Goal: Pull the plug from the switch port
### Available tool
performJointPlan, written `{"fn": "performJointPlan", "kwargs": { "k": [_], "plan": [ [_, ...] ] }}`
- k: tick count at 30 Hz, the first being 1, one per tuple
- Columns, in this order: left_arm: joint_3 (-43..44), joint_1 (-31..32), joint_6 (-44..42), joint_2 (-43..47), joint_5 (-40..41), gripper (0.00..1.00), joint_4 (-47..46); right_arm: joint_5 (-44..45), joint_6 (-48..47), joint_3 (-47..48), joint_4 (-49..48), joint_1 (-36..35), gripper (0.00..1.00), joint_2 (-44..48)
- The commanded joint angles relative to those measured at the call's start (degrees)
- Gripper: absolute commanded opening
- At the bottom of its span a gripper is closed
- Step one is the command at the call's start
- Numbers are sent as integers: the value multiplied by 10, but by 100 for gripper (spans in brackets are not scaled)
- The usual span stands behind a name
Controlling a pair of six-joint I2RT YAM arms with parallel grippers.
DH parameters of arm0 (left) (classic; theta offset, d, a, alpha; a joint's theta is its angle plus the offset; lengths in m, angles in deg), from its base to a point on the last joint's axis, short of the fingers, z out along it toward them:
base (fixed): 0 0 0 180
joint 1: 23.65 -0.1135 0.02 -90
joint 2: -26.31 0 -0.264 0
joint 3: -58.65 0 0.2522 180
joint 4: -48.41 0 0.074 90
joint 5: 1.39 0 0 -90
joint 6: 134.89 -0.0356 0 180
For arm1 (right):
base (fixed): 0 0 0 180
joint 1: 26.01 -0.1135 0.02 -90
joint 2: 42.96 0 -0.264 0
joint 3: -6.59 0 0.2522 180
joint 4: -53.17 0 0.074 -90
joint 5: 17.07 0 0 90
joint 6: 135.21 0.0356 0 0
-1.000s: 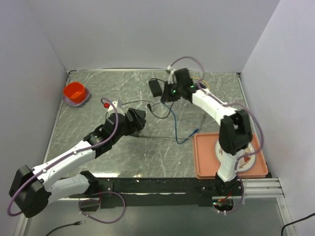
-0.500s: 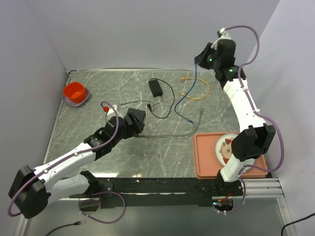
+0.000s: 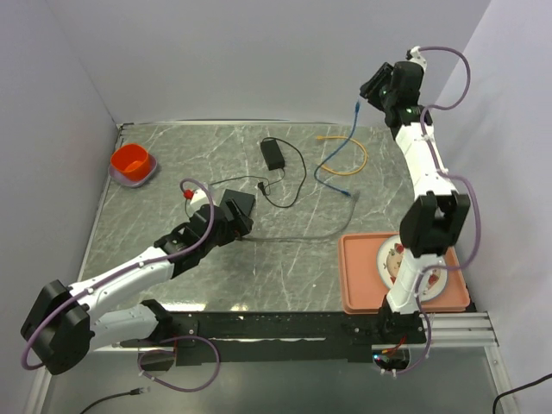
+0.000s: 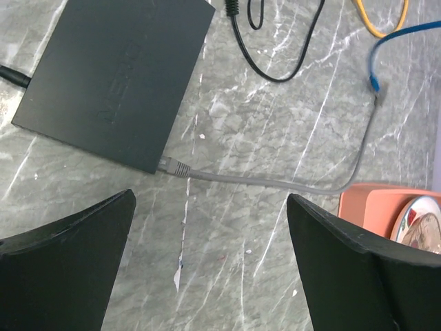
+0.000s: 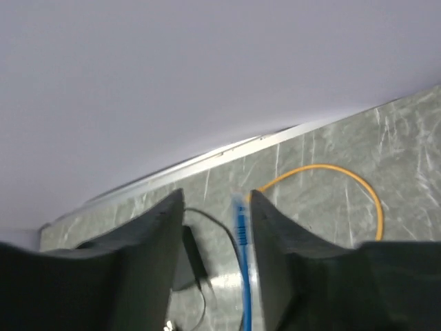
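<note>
The port (image 4: pixel 161 164) sat in a long edge of the switch (image 4: pixel 114 72), and the clear plug (image 4: pixel 178 167) of the gray cable (image 4: pixel 275 183) was seated in it. The switch lay flat on the table (image 4: pixel 275 124), left of centre in the top view. From the plug the gray cable ran across the table toward the tray (image 4: pixel 368 200), then bent up to end just beside 1 plug of the blue cable (image 4: pixel 375 69).

The left gripper (image 4: pixel 210 200) hung above the table just beside the plugged edge, its 2 fingers (image 4: pixel 69 265) spread wide on either side of the plug and touching nothing.

The right gripper (image 3: pixel 373 86) was raised high over the far right corner of the table, well apart from the switch. In its wrist view the jaws stood partly apart. The blue cable's other plug was free of the fingers and dropping just below their tips. From there the blue cable ran down to the table and curled beside the yellow cable (image 3: pixel 349 147).

The adapter (image 3: pixel 273 153) lay beyond the switch with its thin black lead looping near it. A plate (image 3: pixel 395 257) sat in the tray at the near right, and an orange bowl (image 3: pixel 132 162) stood at the far left.
</note>
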Motion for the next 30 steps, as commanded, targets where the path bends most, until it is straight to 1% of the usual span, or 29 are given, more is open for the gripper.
{"fn": "performJointPlan", "kwargs": {
  "k": [1,2,4,6,8,9,10,11,12,13,14,15,17,18,20,21,22,24,27,28,30],
  "plan": [
    [4,0,21,-6,20,99,-1,-9,32,65,34,9,58,-46],
    [6,0,22,-7,26,99,1,-15,44,54,23,8,62,-42],
    [7,0,22,-10,27,99,1,-26,55,31,6,5,66,-29],
    [5,-1,22,-13,27,99,-3,-38,60,17,1,-2,67,-21],
    [4,-1,23,-14,28,99,-5,-61,49,-10,-32,-28,67,7],
    [4,-1,26,-14,33,99,-5,-69,45,-45,-46,-39,67,19],
    [7,-1,28,-13,38,99,-1,-77,44,-67,-58,-65,67,45],
    [7,-1,30,-13,43,99,4,-108,45,-95,-103,-79,66,59],
    [8,-1,37,-10,55,98,14,-129,46,-163,-132,-96,66,74],
    [9,-2,42,-10,62,98,21,-152,49,-198,-159,-110,66,97],
    [9,-4,46,-8,67,98,27,-170,50,-230,-218,-142,65,104],
    [8,-8,56,-5,82,98,45,-225,50,-288,-244,-158,64,109],
    [11,-21,64,-5,87,98,64,-271,54,-335,-294,-196,63,100],
    [12,-42,66,-10,86,98,74,-305,51,-368,-322,-208,62,96],
    [6,-69,62,-15,59,97,85,-325,27,-388,-327,-231,61,79],
    [3,-97,58,-18,49,97,84,-325,17,-399,-319,-252,61,75],
    [-6,-111,57,-19,23,92,74,-329,5,-399,-311,-261,61,67],
    [-12,-141,48,-26,-3,86,59,-334,-30,-385,-273,-282,60,52],
    [-11,-159,41,-47,-44,65,30,-344,-40,-390,-272,-289,59,43],
    [-2,-159,38,-56,-51,45,25,-347,-38,-396,-288,-289,58,42],
    [13,-160,33,-85,-68,27,24,-360,-40,-406,-291,-289,58,38]
  ]
}}
